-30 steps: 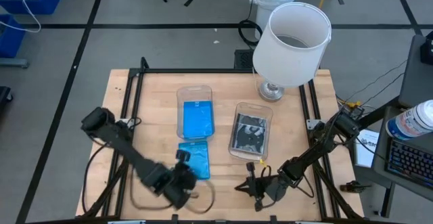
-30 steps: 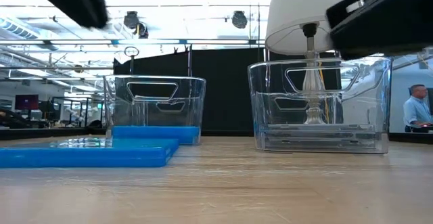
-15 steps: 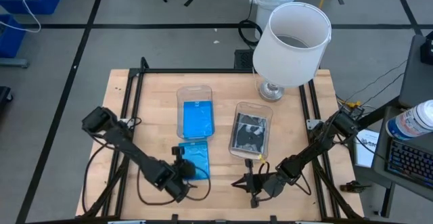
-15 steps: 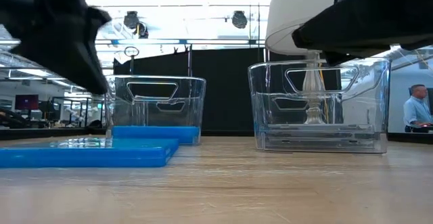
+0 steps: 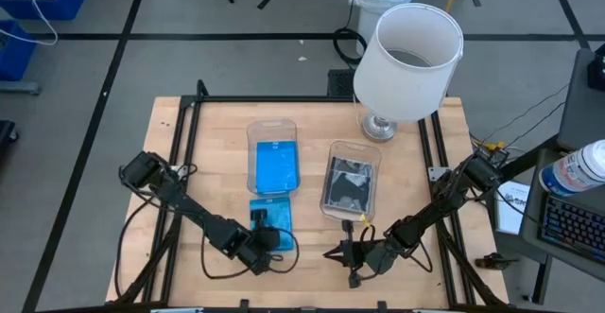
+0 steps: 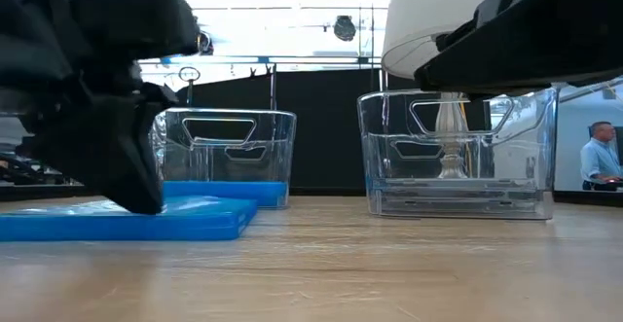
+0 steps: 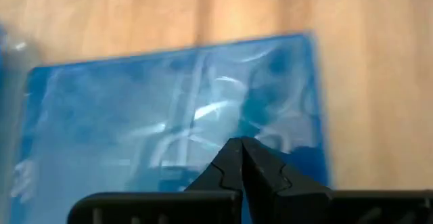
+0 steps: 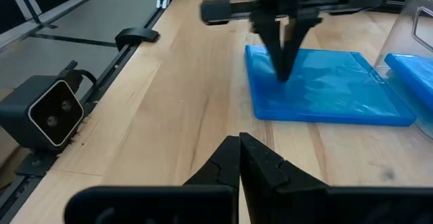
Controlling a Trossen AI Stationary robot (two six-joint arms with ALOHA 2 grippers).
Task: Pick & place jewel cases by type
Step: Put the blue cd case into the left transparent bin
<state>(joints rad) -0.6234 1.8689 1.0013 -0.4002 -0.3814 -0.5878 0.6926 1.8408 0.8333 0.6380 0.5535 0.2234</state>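
Observation:
A bright blue jewel case [image 5: 274,211] lies flat on the wooden table, just near of the clear bin [image 5: 272,129] that holds more blue cases [image 5: 276,166]. My left gripper [image 5: 268,235] stands over the loose case's near end, shut, with its fingers pointing steeply down onto the case [image 6: 195,220]. A second clear bin [image 5: 354,149] to the right holds dark grey cases [image 5: 348,188]. My right gripper [image 5: 342,252] hovers shut and holding nothing above the table, to the right of the loose blue case [image 8: 325,82]. My left gripper sets its shut fingertips [image 8: 284,75] on the blue case's top face [image 7: 270,126], near its near end. The fingers come from above, slanting down from the left side. The case lies flat on the table.
A lamp with a wide white shade [image 5: 408,48] stands at the table's far right, behind the grey-case bin. A small camera box [image 8: 51,112] sits at the table's near edge. Black rails [image 5: 184,152] frame the table. A person [image 6: 596,157] stands in the room beyond.
My left gripper has come down from well above the table onto the near end of the loose blue case, shifting slightly toward the far edge. The case has stayed flat where it was.

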